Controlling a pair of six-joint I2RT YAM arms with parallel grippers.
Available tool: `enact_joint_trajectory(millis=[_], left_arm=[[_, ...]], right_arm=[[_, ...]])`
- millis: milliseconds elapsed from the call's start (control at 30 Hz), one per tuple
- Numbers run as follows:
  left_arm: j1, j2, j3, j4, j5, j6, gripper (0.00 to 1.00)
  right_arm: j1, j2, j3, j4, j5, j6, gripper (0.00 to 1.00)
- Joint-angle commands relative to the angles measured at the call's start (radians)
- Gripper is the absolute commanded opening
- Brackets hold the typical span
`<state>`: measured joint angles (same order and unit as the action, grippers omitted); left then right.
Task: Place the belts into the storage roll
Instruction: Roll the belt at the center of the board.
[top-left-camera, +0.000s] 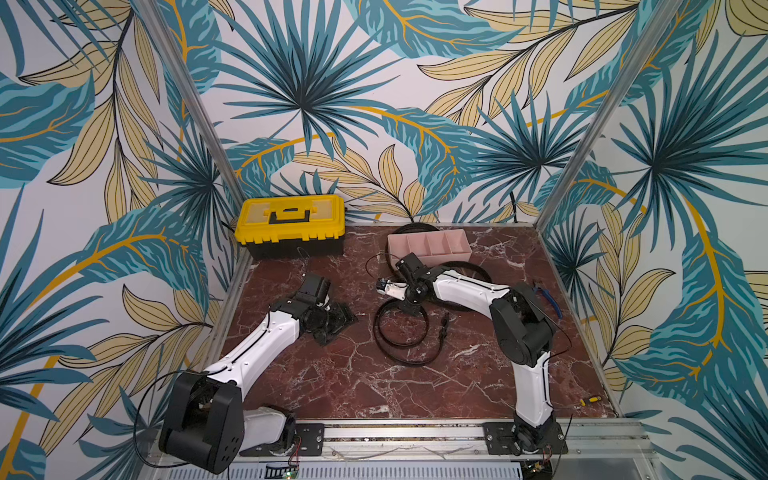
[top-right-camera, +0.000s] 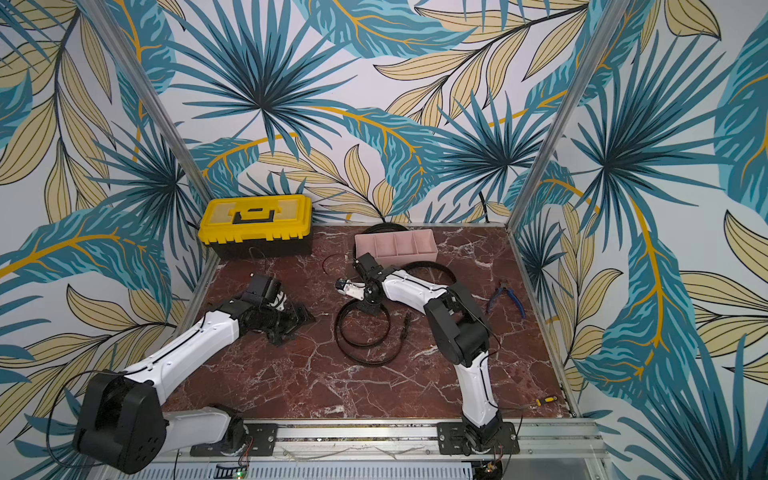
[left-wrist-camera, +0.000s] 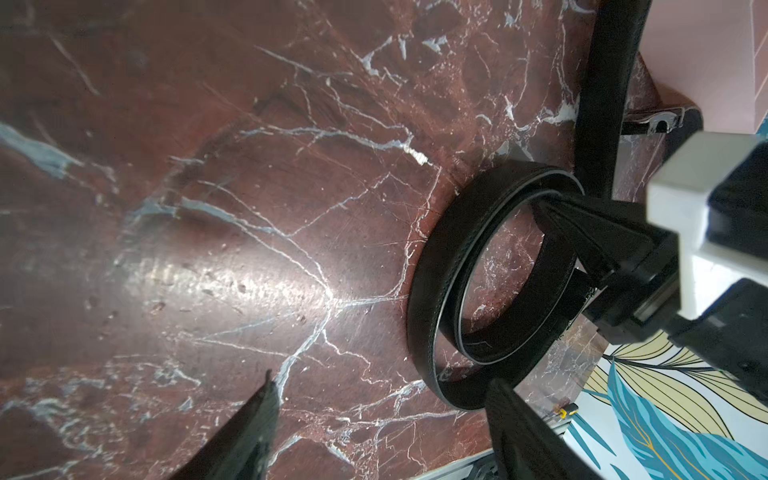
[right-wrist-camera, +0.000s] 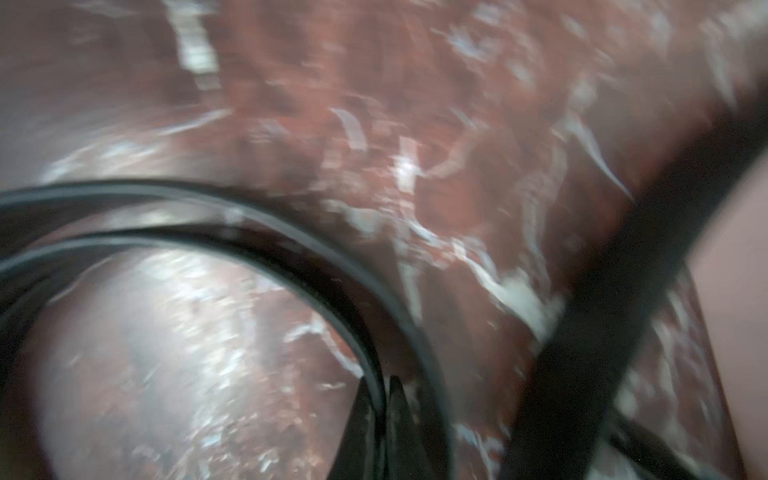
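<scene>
While tight on belt (right-wrist-camera: 124, 212) rim, right tool (right-wrist-camera: 380, 409) beside bare tabletop (top-left-camera: 332, 374).

I watch through two top views set high over the 6 o'clock edge of the marble table (top-left-camera: 374, 386). They tilt down toward 12 and sit far enough back to hold the whole surface and the toolbox (top-left-camera: 289, 224) at 11 o'clock; the two overlap almost entirely. My left wrist camera sits low, facing about 3 o'clock toward the coiled belt (left-wrist-camera: 428, 291). My right wrist camera hangs very close over that same coil, blurred, with the pink tray (right-wrist-camera: 739, 291) at its edge.
</scene>
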<state>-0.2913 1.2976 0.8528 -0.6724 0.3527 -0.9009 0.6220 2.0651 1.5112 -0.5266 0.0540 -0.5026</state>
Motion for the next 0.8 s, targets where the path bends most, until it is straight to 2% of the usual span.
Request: enact_joint_trajectory(millis=[0,67,233,367,467,500,633,767], left_arm=[[-0.019,0.019,0.056,0.003,-0.043,0.052,0.80],[-0.040,0.035,0.080,0.004,-0.071,0.073,0.80],[-0.115,0.088,0.129,0.005,-0.138,0.085,0.80],[-0.150,0.155,0.166,0.019,-0.160,0.114,0.79],[-0.150,0.227,0.203,0.037,-0.142,0.152,0.78],[-0.150,0.250,0.218,0.037,-0.140,0.163,0.78],[-0.148,0.373,0.322,0.038,-0.094,0.233,0.76],[-0.136,0.483,0.407,0.038,-0.093,0.244,0.72]], right_arm=[[-0.002,0.015,0.107,-0.133,0.355,0.580,0.00],[-0.003,0.013,0.124,-0.200,0.348,0.823,0.00],[-0.003,-0.066,0.015,-0.165,0.297,1.509,0.00],[-0.001,-0.003,0.081,-0.228,0.172,1.833,0.00],[-0.002,0.045,0.120,-0.244,0.108,1.966,0.00],[-0.001,0.051,0.124,-0.237,0.093,1.974,0.00],[0.001,0.042,0.114,-0.260,0.120,1.930,0.00],[0.004,0.016,0.084,-0.333,0.117,1.873,0.00]])
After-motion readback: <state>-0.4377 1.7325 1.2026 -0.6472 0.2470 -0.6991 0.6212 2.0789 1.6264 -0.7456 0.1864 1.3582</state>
